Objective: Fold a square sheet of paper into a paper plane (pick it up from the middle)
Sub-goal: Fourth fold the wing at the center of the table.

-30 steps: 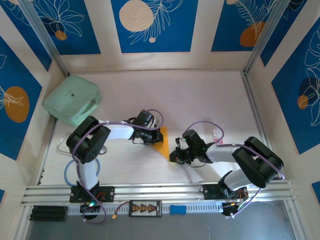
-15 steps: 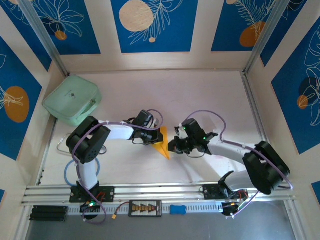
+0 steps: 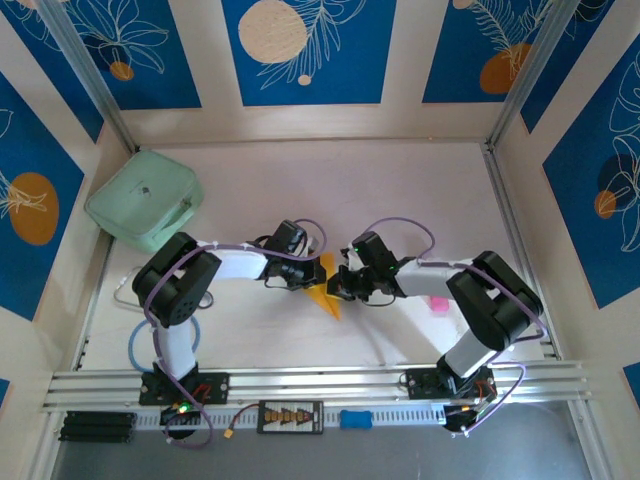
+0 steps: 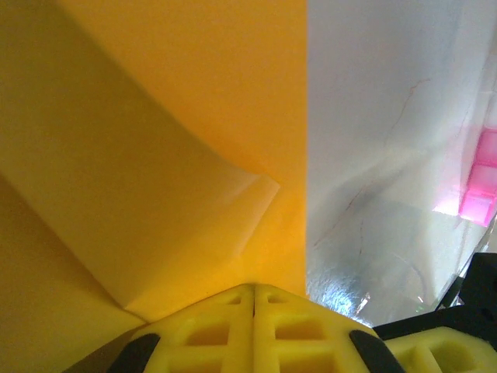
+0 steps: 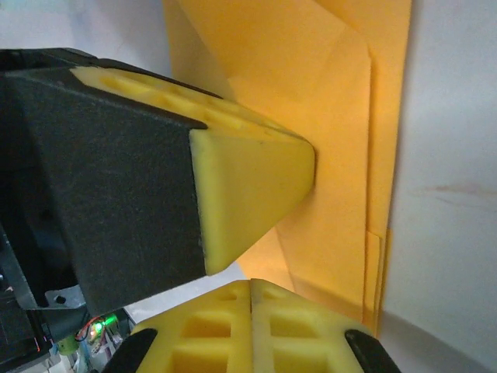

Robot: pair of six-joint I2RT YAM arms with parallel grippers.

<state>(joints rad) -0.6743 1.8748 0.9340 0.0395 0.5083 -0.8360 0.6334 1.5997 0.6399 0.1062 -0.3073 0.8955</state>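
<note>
The orange-yellow sheet of paper (image 3: 328, 298) lies flat on the white table, folded into layers with a point toward the near edge. My left gripper (image 3: 312, 278) is shut and its tips press on the paper's left part; in the left wrist view the shut left gripper (image 4: 254, 289) sits over the paper (image 4: 155, 116) and a creased flap. My right gripper (image 3: 338, 288) is shut just right of it. In the right wrist view the shut right gripper (image 5: 252, 284) rests at the edge of the paper (image 5: 349, 116), close to the left gripper's yellow fingers (image 5: 248, 186). Neither holds paper between its jaws.
A mint-green case (image 3: 145, 210) lies at the back left. A small pink object (image 3: 437, 302) sits on the table under the right forearm, and the pink object (image 4: 481, 186) is also at the right of the left wrist view. Aluminium rails run along the near edge (image 3: 320, 382).
The right arm has swung left and away from me, bringing its shut gripper up against the paper beside the left gripper. The pink object now shows. The left arm has stayed put.
</note>
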